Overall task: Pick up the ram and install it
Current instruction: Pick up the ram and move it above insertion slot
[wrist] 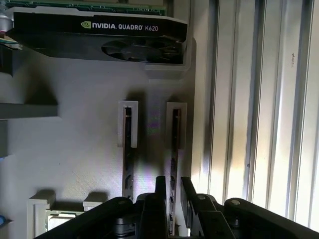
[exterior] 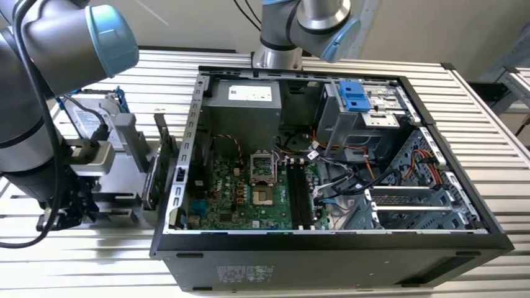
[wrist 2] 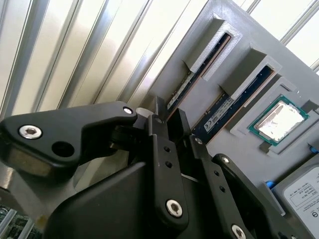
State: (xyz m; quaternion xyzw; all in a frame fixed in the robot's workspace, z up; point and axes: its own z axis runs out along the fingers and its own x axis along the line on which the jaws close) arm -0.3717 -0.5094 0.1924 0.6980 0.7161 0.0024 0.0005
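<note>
Spread pincer [wrist: 173, 188] is straddling the ram [wrist: 175, 139] in its holder [wrist: 75, 159], at the exterior view's left; lifting and installing are remaining.

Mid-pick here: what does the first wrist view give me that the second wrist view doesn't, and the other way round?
First wrist view: the graphics card beyond the sticks. Second wrist view: a hard drive corner and the processor chip, its shiny face in full. Both wrist views: the grey holder, the ram nearest the slatted table, a second stick beside it, and the gripper open astride the ram.
</note>
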